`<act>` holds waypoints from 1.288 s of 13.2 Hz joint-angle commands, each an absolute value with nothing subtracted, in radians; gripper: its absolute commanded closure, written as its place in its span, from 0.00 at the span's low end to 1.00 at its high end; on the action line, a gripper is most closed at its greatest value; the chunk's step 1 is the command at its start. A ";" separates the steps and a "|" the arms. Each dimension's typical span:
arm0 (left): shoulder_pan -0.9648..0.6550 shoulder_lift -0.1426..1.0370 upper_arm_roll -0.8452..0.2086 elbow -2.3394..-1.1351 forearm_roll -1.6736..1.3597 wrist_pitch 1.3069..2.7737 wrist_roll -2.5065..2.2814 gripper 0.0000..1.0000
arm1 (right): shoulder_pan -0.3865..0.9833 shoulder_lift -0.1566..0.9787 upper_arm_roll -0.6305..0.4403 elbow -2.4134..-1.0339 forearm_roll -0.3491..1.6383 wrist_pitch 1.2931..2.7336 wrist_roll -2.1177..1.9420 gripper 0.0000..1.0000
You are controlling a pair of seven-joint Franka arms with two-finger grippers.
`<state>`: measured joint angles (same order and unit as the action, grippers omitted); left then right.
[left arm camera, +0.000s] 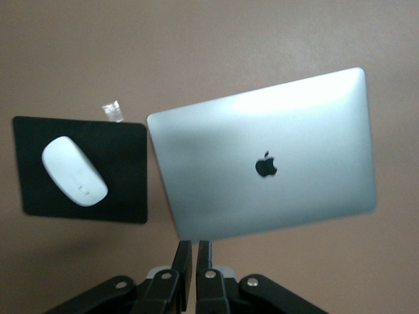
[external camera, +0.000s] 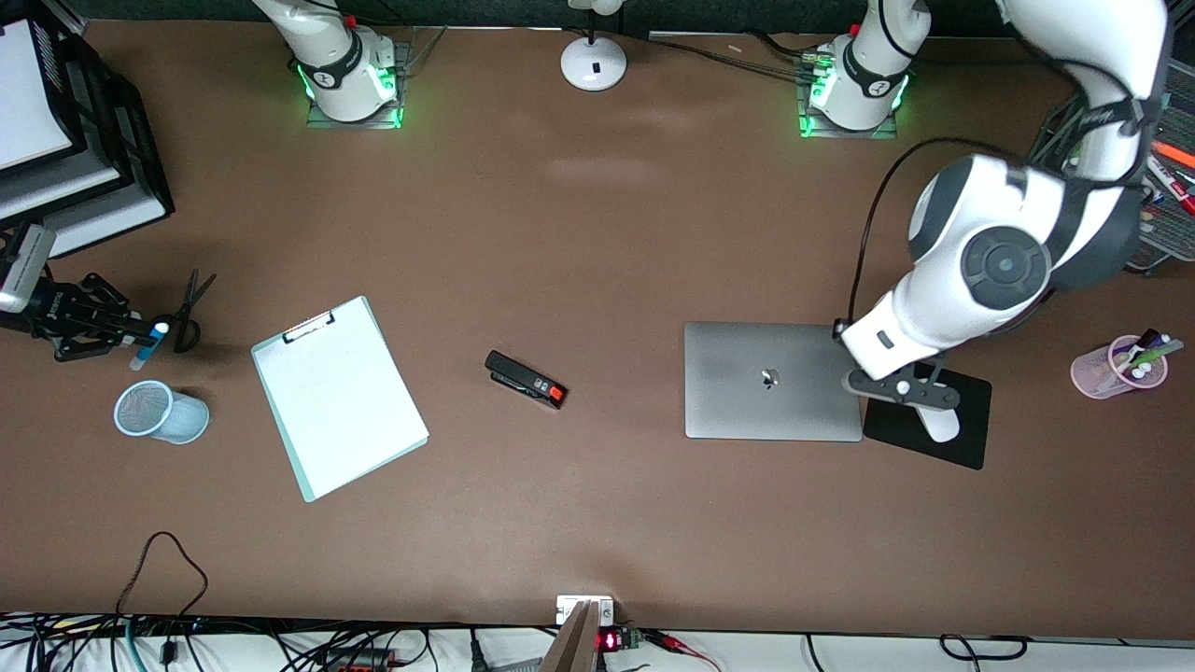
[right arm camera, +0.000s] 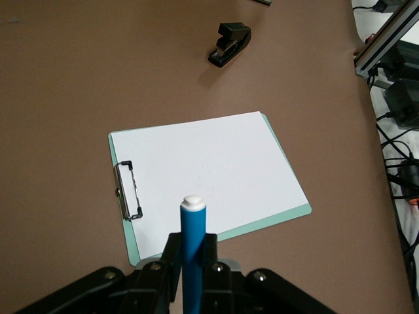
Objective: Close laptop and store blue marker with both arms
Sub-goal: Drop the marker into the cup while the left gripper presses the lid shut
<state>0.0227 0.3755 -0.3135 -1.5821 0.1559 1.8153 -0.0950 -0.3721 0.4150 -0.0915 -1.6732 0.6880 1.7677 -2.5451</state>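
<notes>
The right gripper's fingers clamp the blue marker, its white end jutting out, above the desk just beside the mesh cup, which lies nearer the front camera. The left gripper, fingers nearly together and holding nothing, hovers over the closed laptop and mousepad.

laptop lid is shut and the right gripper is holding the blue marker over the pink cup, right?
Not quite: the right gripper holds the blue marker beside the pale blue cup, not over the pink one, as the front view shows. The laptop is shut.
</notes>
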 commanded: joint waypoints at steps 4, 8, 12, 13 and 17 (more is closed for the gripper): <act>0.061 0.293 -0.316 -1.548 0.163 1.747 0.032 0.00 | -0.426 0.575 -0.078 -1.465 0.726 1.666 -2.611 1.00; 0.072 0.241 -0.316 -1.545 0.163 1.678 0.032 0.00 | -0.452 0.649 -0.078 -1.447 0.759 1.660 -2.640 1.00; 0.072 0.169 -0.301 -1.542 0.152 1.594 0.026 0.00 | -0.466 0.704 -0.077 -1.410 0.813 1.629 -2.643 1.00; 0.071 0.141 -0.293 -1.551 0.143 1.589 0.022 0.00 | -0.471 0.713 -0.077 -1.404 0.828 1.628 -2.643 1.00; -0.035 0.002 -0.074 -1.681 -0.012 1.626 -0.067 0.00 | -0.472 0.741 -0.057 -1.318 0.884 1.626 -2.643 1.00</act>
<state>0.0174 0.0889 -0.1565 -1.5780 0.0383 1.6061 -0.0062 -0.4551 0.7110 -0.0882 -1.4067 0.8635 1.6584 -2.6407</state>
